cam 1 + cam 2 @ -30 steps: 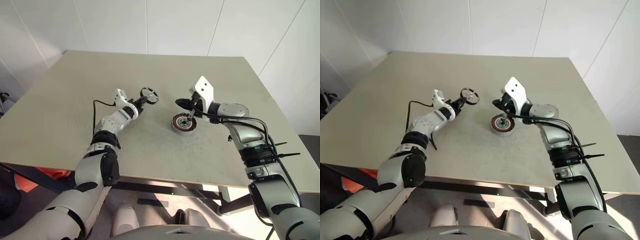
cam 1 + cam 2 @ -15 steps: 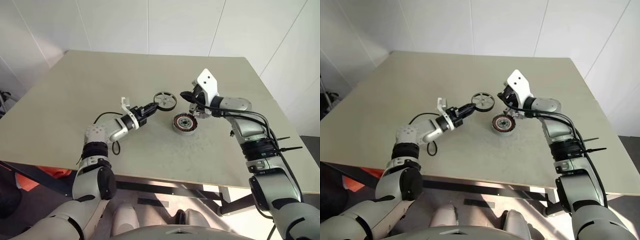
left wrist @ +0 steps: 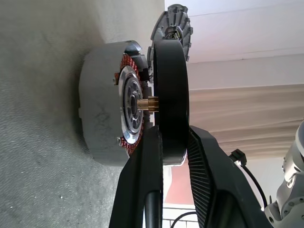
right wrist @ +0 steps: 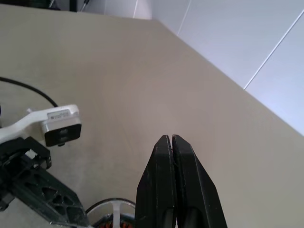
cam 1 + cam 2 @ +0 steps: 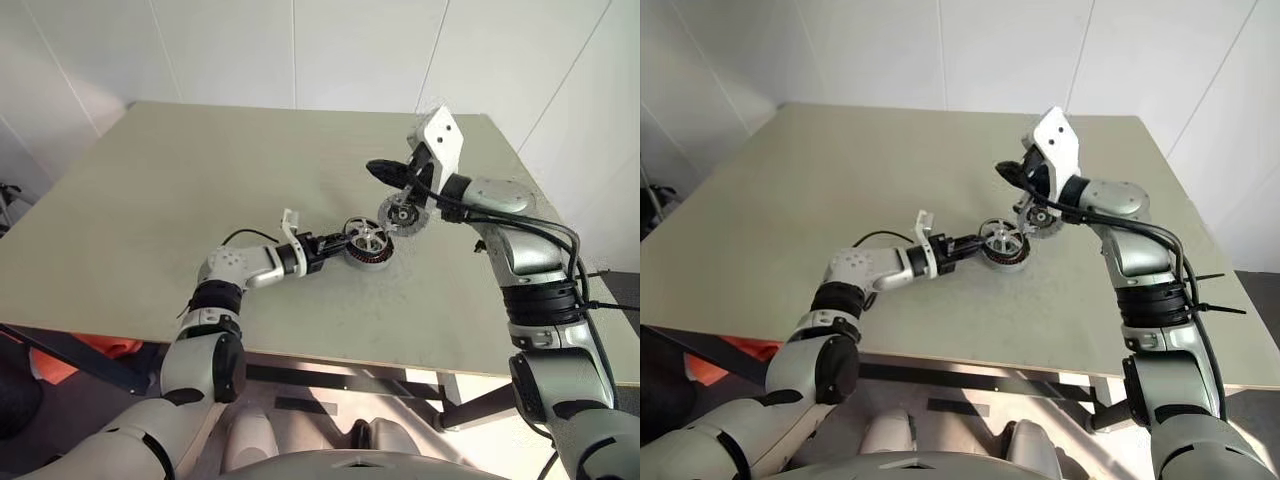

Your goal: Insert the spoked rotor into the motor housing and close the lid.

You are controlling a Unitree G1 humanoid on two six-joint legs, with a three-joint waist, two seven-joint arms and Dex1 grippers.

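spoked rotor just above motor housing — on table

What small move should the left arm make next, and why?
Probably ease the spoked rotor straight onto the motor housing: the left gripper pinches its rim, and its brass shaft already sits at the housing's centre, with a gap left. The lid hangs beneath the shut right gripper.
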